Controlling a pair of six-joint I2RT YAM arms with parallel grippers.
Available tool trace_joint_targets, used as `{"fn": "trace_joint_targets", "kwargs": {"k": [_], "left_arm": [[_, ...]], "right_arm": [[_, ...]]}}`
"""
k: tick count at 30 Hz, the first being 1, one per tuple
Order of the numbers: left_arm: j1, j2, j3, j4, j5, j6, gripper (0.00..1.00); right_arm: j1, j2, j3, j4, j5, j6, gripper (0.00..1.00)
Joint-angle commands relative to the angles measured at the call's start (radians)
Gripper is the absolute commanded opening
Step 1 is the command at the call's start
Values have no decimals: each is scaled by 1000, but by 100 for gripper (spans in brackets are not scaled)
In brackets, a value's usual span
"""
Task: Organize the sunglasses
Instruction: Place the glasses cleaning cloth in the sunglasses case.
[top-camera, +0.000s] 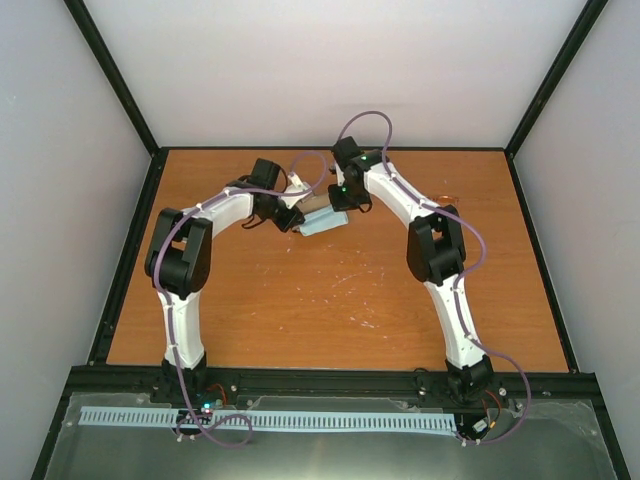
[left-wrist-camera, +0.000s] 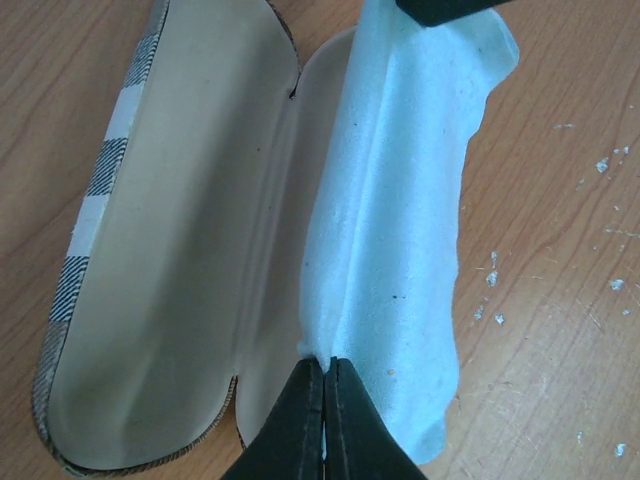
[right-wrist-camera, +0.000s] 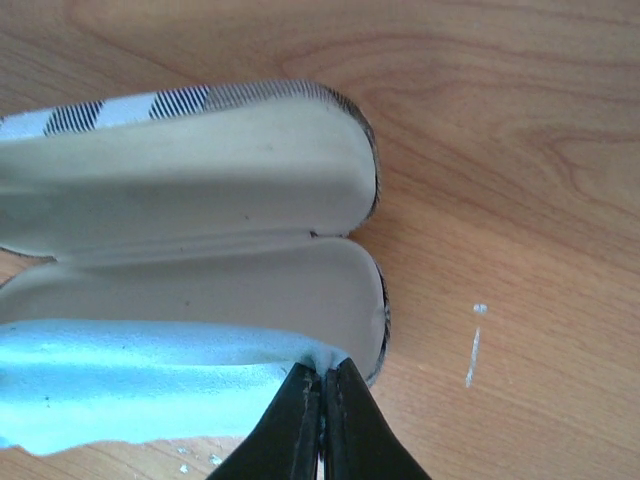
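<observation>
An oval case lies open on the table, with striped shells and a cream lining (left-wrist-camera: 180, 250) (right-wrist-camera: 200, 180). A light blue cloth (left-wrist-camera: 400, 220) (right-wrist-camera: 130, 380) is stretched lengthwise over its front half. My left gripper (left-wrist-camera: 326, 365) is shut on the cloth's near end. My right gripper (right-wrist-camera: 322, 375) is shut on the opposite end, at the rim of the case. In the top view both grippers, left (top-camera: 297, 222) and right (top-camera: 340, 205), meet over the cloth (top-camera: 322, 222) at the back middle of the table. The sunglasses are by my right arm in the top view.
The orange wooden table (top-camera: 330, 300) carries white paint flecks (left-wrist-camera: 610, 285) near the case. Black frame rails (top-camera: 130, 250) border it on the left, right and front. Grey walls stand behind.
</observation>
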Motion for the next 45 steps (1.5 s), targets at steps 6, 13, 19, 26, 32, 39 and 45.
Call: {"fn": "trace_joint_targets", "kwargs": {"k": [6, 13, 19, 26, 32, 39, 45], "left_arm": [[14, 41, 52, -26, 31, 13, 0], [15, 41, 27, -21, 27, 8, 1], [15, 45, 13, -22, 28, 8, 0], [15, 52, -11, -11, 16, 13, 1], [15, 61, -20, -8, 9, 15, 1], [15, 68, 6, 12, -21, 19, 1], [15, 70, 28, 32, -40, 17, 1]], "right_arm": [[-18, 80, 96, -29, -59, -17, 3], [-18, 107, 81, -35, -94, -14, 3], [-18, 111, 53, -26, -100, -9, 3], [-16, 83, -43, 11, -97, 5, 3], [-6, 37, -146, 64, -74, 21, 3], [-4, -16, -201, 127, -41, 42, 3], [-3, -44, -210, 170, -38, 54, 3]]}}
